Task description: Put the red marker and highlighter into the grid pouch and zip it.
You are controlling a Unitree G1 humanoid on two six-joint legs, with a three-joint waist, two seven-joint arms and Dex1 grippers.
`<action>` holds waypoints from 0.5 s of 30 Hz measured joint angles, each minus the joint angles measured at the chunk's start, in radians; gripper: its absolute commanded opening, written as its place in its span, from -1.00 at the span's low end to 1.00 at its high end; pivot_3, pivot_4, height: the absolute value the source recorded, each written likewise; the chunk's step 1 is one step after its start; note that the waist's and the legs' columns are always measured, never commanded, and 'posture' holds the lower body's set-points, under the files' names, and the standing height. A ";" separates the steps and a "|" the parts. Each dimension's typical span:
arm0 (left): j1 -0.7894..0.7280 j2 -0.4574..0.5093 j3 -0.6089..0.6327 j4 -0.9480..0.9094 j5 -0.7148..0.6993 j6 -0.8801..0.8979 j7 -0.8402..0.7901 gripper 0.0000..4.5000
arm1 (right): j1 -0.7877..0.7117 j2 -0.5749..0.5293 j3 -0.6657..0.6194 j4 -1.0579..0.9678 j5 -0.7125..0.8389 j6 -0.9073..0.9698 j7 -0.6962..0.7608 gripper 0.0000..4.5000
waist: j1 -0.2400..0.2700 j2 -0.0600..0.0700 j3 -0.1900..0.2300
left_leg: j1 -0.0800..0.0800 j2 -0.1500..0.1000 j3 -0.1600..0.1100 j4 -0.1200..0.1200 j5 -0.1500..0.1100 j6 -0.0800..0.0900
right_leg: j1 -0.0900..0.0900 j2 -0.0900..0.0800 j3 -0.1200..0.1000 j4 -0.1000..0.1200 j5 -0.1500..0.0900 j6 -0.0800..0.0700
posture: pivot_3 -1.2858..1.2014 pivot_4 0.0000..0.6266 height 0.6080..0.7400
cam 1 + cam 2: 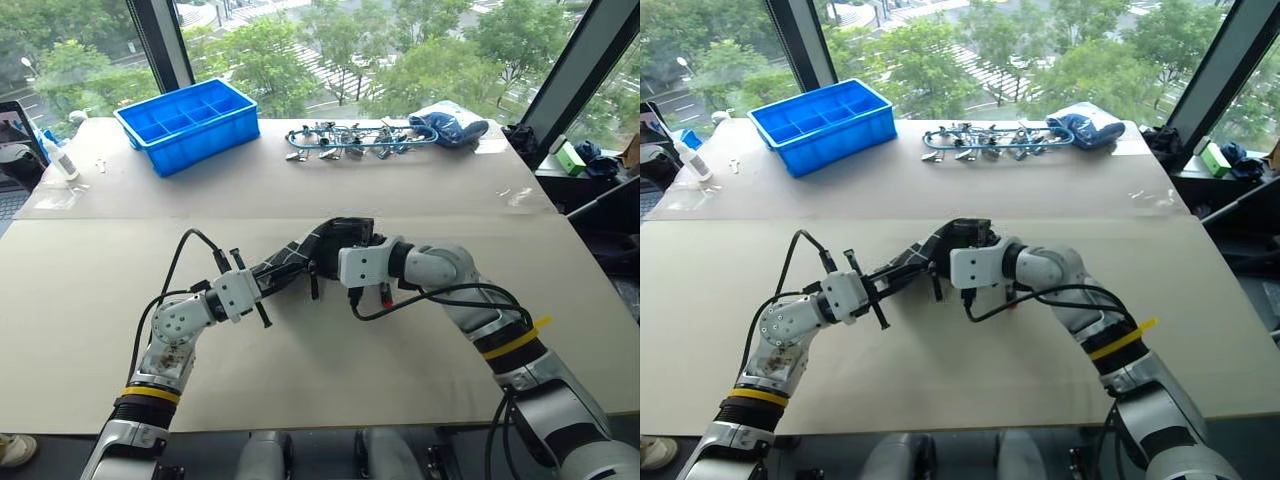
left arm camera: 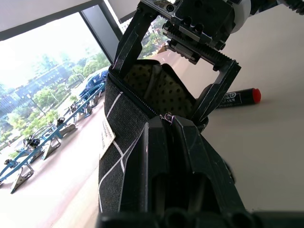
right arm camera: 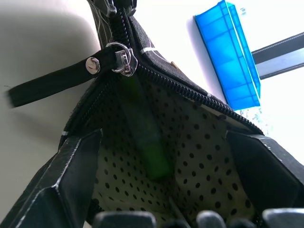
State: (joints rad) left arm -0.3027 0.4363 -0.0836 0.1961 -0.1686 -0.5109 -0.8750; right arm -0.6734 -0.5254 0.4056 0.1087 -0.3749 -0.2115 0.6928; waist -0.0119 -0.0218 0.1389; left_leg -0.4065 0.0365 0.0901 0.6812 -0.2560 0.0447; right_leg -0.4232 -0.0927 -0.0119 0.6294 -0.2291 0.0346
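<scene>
Grid pouch [image 2: 118, 142], pinched by left gripper [image 2: 171, 118], holds highlighter [image 3: 147, 142]; right gripper [image 3: 166, 190] spread wide.

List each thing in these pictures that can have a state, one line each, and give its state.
grid pouch: unzipped, mouth open, held up off the table.
highlighter: inside the pouch.
red marker: lying on the table, outside the pouch.
zipper pull strap: at one end of the open zip.
left tool: shut on the pouch's edge.
right tool: open, fingers spread at the pouch's mouth.
blue bin: compartments look empty.
</scene>
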 measured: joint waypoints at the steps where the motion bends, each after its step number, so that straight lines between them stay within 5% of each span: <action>1: -0.003 -0.002 0.000 0.000 -0.006 0.010 0.000 -1.00 | 0.005 -0.011 -0.008 -0.008 0.009 0.001 0.008 0.97 | 0.000 0.000 0.000 | 0.000 0.000 0.000 0.000 0.000 0.000 | 0.000 0.000 0.000 0.000 0.000 0.000 | 0.03 -0.52 1.00; 5: -0.010 -0.004 0.007 0.000 -0.024 0.027 0.000 -1.00 | 0.032 -0.110 -0.092 -0.079 0.156 0.072 0.147 0.97 | 0.009 0.000 0.000 | 0.000 -0.001 -0.002 0.001 0.000 0.001 | 0.001 -0.001 0.000 -0.001 0.000 0.000 | 0.03 -0.52 1.00; 12: -0.005 -0.007 0.006 -0.005 -0.028 0.032 0.000 -1.00 | 0.137 -0.276 -0.364 -0.397 0.781 0.761 0.439 0.97 | 0.020 0.000 0.000 | 0.001 0.004 -0.007 0.000 -0.001 0.002 | 0.002 0.000 -0.001 -0.001 0.000 -0.001 | 0.03 -0.52 1.00; 15: -0.003 -0.007 0.006 -0.004 -0.027 0.032 0.002 -1.00 | 0.252 -0.295 -0.349 -0.465 0.809 0.948 0.361 0.97 | 0.021 0.000 0.000 | 0.001 0.004 -0.006 0.000 -0.001 0.002 | 0.001 -0.002 0.001 -0.001 0.001 -0.001 | 0.03 -0.52 1.00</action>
State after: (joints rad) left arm -0.3056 0.4297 -0.0771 0.1917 -0.1959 -0.4791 -0.8733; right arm -0.4209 -0.8201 0.0561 -0.3563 0.4341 0.7366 1.0538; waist 0.0092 -0.0222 0.1388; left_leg -0.4056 0.0404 0.0843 0.6815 -0.2573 0.0468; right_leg -0.4223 -0.0944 -0.0110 0.6286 -0.2282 0.0335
